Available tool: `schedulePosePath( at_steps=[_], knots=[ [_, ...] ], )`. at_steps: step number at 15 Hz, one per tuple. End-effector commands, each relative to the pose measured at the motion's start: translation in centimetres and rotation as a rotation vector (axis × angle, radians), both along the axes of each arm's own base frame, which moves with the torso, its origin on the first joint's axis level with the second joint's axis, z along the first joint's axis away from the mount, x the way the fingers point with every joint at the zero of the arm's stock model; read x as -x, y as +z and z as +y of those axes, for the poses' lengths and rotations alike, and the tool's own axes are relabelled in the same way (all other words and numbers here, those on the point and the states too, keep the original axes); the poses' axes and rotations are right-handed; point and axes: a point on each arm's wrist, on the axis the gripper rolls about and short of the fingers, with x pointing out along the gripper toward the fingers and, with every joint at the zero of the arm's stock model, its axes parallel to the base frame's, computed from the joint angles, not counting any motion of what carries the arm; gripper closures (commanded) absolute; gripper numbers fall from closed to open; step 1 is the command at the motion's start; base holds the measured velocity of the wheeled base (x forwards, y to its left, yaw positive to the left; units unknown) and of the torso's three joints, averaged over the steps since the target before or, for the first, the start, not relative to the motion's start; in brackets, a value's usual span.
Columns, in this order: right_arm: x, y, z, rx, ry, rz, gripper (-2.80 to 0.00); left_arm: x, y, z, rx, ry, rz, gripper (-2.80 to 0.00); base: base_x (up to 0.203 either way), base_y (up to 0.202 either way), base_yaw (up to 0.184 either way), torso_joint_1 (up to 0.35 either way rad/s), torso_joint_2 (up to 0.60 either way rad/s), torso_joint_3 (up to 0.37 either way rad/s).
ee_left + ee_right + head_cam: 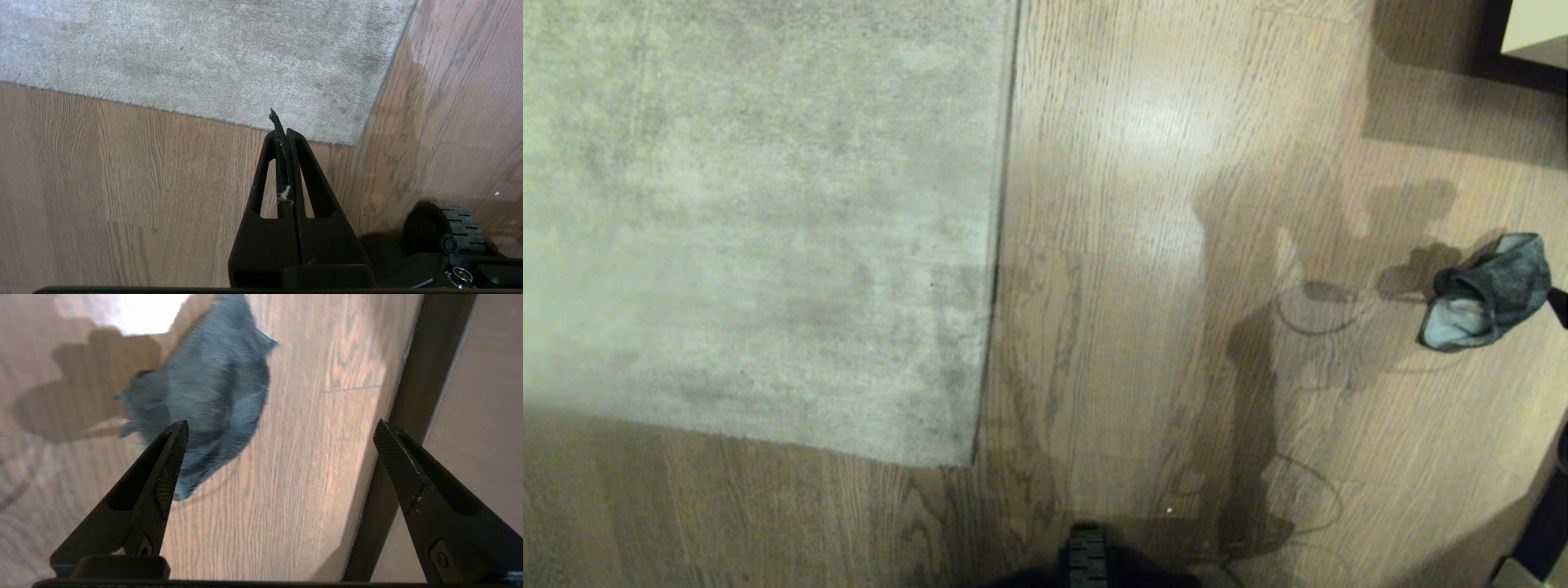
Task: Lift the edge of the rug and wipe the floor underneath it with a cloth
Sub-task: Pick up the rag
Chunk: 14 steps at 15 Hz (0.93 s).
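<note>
Light brown wood-plank floor (1143, 245) carries the large pale grey-beige rug (752, 212), lying flat, and the small dark grey-green cloth (212, 396). Centre your right gripper (282, 457), fingers wide and empty, over it; left gripper (286, 134) closed, empty.

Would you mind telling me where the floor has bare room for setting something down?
The widest bare patch is the light brown wood plank floor between the pale grey-beige rug's straight edge and the small dark grey-green cloth. A narrower strip runs along the rug's near edge. It is tighter near the cloth, beside the dark baseboard.
</note>
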Motion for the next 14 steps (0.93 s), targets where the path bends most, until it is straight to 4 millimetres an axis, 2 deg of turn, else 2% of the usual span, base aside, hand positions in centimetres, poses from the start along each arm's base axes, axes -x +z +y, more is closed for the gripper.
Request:
schedulePosePath(
  at_steps=[1,5,14],
  knots=[
    [-0.6,-0.8,-0.7,-0.024,-0.008,0.018,-2.80,0.0,0.0,0.0,0.001,0.001,0.000,0.00,0.000,0.000,0.000,0.000,0.00,0.000],
    [-2.1,-1.5,-1.6,-0.110,-0.011,-0.001,-2.80,0.0,0.0,0.0,0.001,0.001,0.000,0.00,0.000,0.000,0.000,0.000,0.00,0.000],
    [-2.6,-2.5,-1.3,-0.246,0.206,-0.006,-2.80,0.0,0.0,0.0,0.001,0.001,0.000,0.00,0.000,0.000,0.000,0.000,0.00,0.000]
  ],
)
